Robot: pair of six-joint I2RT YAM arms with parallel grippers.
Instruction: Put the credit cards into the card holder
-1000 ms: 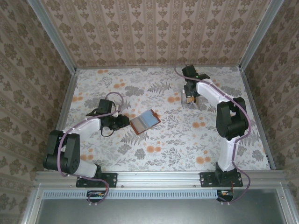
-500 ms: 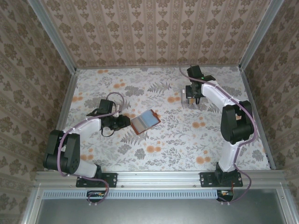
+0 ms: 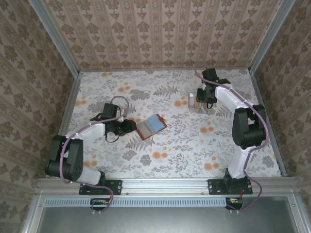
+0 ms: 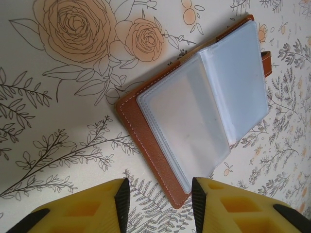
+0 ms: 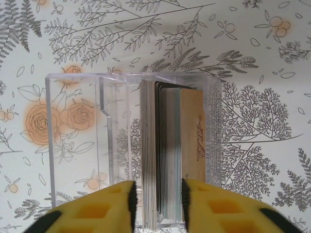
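1. Two jobs run side by side, as we read it. The right claw is at the pick-up of a card, and the left claw is minding the card holder. The sleeves we can see look empty, so we judge the task to be near its start.
2. We see the right claw's jaws narrowly parted over the credit cards. The cards stand on edge in a tight stack inside a clear box right of centre, toward the back of the worktop. We cannot tell whether a pad touches a card.
3. We see the left claw's jaws parted too, holding nothing, with the holder's nearest corner reaching just between them. The holder lies open and flat at the middle-left of the worktop, well apart from the box.
4. Next, we think, the right claw must single out one card, pinch its upper edge and lift it straight up, clear of the box walls. The left claw would need to steady the holder so a sleeve mouth can take the card.
5. We note these materials:
   - The cards are thin and stiff with pale edges, and a tan card faces the stack's right side.
   - The box is hard, glossy and see-through, with square corners.
   - The holder is reddish-brown and leather-like with pale stitching, a small tab and frosted plastic sleeves that look floppy.
   - The worktop is a flat floral print.
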